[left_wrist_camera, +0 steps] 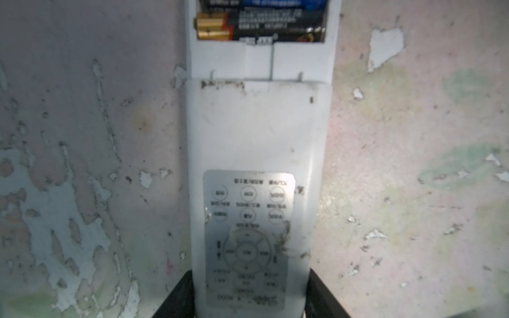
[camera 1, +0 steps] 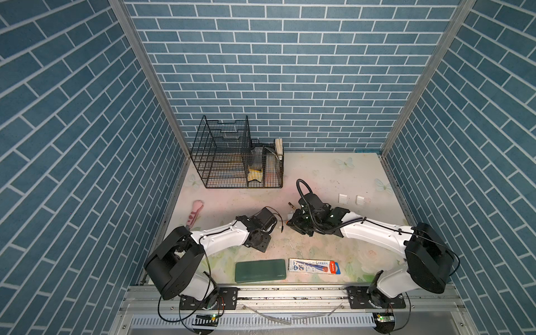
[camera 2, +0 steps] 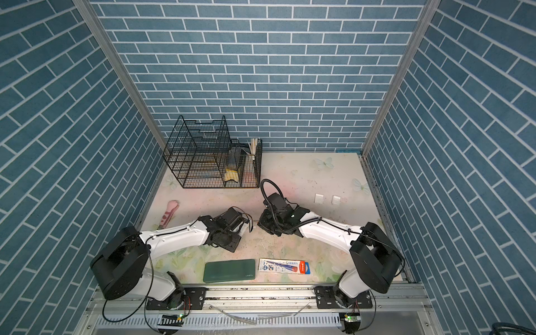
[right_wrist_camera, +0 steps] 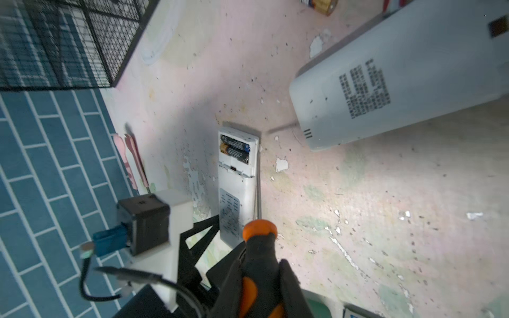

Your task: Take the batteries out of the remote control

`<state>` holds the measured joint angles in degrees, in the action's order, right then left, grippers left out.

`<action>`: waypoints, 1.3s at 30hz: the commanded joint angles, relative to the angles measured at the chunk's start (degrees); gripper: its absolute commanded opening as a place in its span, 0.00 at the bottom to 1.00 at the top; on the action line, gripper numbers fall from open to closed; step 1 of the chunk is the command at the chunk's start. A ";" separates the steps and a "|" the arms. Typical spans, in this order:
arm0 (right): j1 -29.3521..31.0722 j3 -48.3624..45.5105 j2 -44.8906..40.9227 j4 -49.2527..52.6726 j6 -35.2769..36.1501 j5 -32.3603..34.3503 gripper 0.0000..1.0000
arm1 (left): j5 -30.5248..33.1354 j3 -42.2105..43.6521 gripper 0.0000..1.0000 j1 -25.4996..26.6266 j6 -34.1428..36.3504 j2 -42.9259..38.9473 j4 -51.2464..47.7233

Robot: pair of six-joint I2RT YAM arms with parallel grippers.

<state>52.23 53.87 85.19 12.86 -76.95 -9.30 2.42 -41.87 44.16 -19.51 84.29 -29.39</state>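
The pale flowered counter carries a black wire rack at its back left corner. Near the front edge lie a dark green case and, just beside it, a flat pen packet.

In the right wrist view a big white casing with printed text lies near the smaller white remote. The remote rests flat on the counter, back side up, with its cover off.

The left pincer is clenched on the remote's lower end, one finger on each long side. The right pincer is clamped round the handle of an orange and black screwdriver. The screwdriver's thin shaft runs along the remote's edge towards the open compartment; whether the tip touches the remote is hard to tell.

Two batteries lie side by side in that compartment, one showing a gold end. A small gold-ended cylinder, probably another battery, lies loose on the counter beyond the casing.
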 commanded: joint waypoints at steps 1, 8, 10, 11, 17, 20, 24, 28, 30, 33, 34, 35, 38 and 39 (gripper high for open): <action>0.62 4.15 -2.22 4.20 -5.82 6.04 0.00 | 0.97 1.17 0.43 -0.22 -0.38 -1.62 -0.32; 1.33 5.18 -0.09 1.98 -7.92 4.64 0.00 | 0.84 1.34 0.43 -0.22 -0.15 -1.94 -0.05; 1.68 5.24 0.67 1.09 -8.59 4.64 0.00 | 0.75 1.35 0.43 -0.22 -0.17 -1.94 -0.06; 1.96 5.37 1.16 0.76 -8.86 4.62 0.00 | 0.67 1.35 0.43 -0.22 -0.11 -1.98 -0.03; 3.56 5.56 3.06 -0.85 -10.19 2.21 0.00 | 0.66 1.17 0.43 -0.22 0.04 -1.76 -0.05; 4.08 4.91 3.79 -2.72 -11.16 1.70 0.00 | 0.66 1.26 0.43 -0.22 0.02 -1.84 -0.06; 4.37 4.97 4.37 -3.80 -11.37 1.70 0.00 | 0.66 1.35 0.43 -0.22 0.01 -1.98 0.03; 4.63 4.75 4.63 -3.72 -11.42 1.86 0.00 | 0.51 1.35 0.42 -0.22 0.09 -1.95 0.08; 4.71 4.20 4.59 -4.01 -11.69 1.88 0.00 | 0.49 1.35 0.42 -0.24 0.12 -1.95 0.03; 4.81 3.32 4.80 -4.76 -12.24 1.83 0.00 | 0.49 1.44 0.42 -0.22 0.16 -2.05 0.12; 4.81 3.13 4.89 -4.86 -12.32 1.85 0.00 | 0.49 1.44 0.42 -0.22 0.09 -2.03 0.12; 4.81 2.92 4.98 -5.17 -12.39 1.81 0.00 | 0.49 1.44 0.42 -0.22 0.09 -2.03 0.12; 4.90 2.45 5.19 -5.68 -12.78 1.67 0.00 | 0.40 1.44 0.41 -0.22 0.09 -2.01 0.16; 4.91 2.30 5.33 -5.75 -12.87 1.69 0.00 | 0.34 1.44 0.41 -0.22 0.13 -2.00 0.12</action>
<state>56.64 56.62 89.86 8.49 -87.20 -7.35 2.48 -41.15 44.16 -19.68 83.33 -29.23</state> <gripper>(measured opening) 0.207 0.589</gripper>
